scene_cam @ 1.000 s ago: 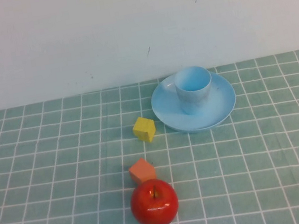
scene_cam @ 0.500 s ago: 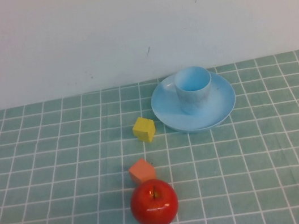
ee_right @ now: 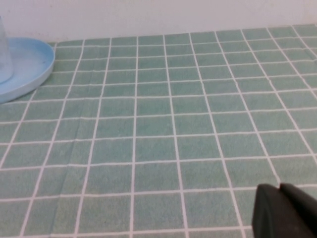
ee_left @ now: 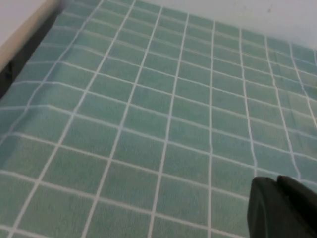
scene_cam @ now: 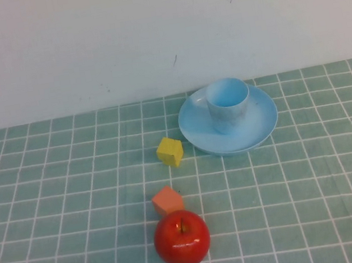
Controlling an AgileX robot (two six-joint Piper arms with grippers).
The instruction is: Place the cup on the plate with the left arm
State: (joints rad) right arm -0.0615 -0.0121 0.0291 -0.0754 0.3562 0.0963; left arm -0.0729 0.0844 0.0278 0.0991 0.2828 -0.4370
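A yellow cube lies just left of the plate, an orange cube touching a red apple near the desk's front edge. The cup stands upright on the plate, toward the back edge. Left gripper and right gripper hang over bare checked cloth; both are shut and empty.

Apple, orange block — yellow block beyond
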